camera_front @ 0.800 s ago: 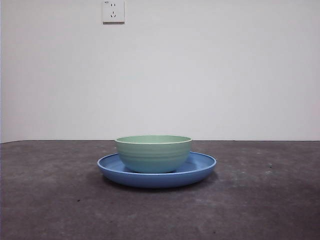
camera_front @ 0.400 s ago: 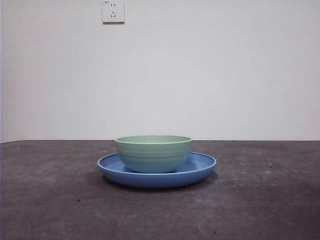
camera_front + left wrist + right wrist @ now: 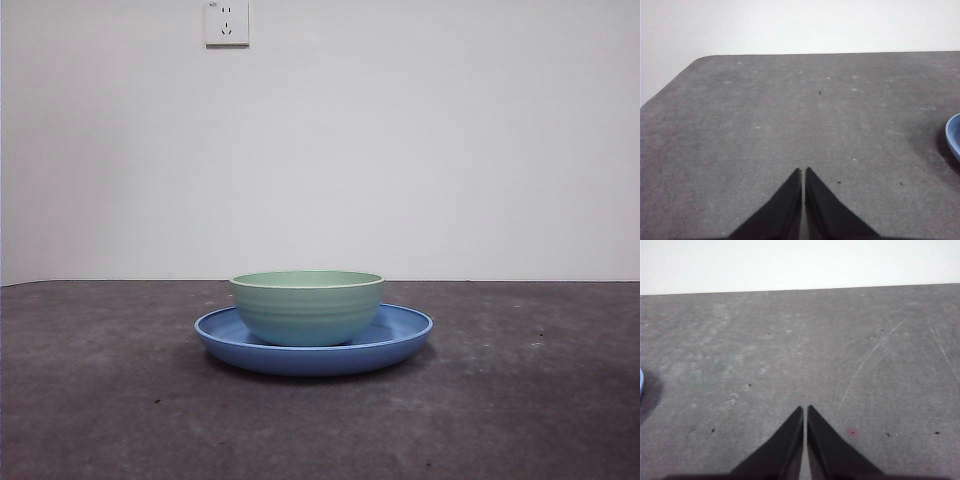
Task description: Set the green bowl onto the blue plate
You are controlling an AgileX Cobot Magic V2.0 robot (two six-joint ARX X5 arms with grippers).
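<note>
Looks finished — green bowl [image 3: 307, 308] upright inside the blue plate [image 3: 400, 335], seated on its floor about mid-table, well clear of every edge of the grey table [image 3: 100, 400]. Nothing left but to stay away. Left gripper [image 3: 803, 172] pressed together on nothing over bare tabletop, only a sliver of plate rim in its view; right gripper [image 3: 805, 410] likewise closed and empty — both parked apart from the crockery.
</note>
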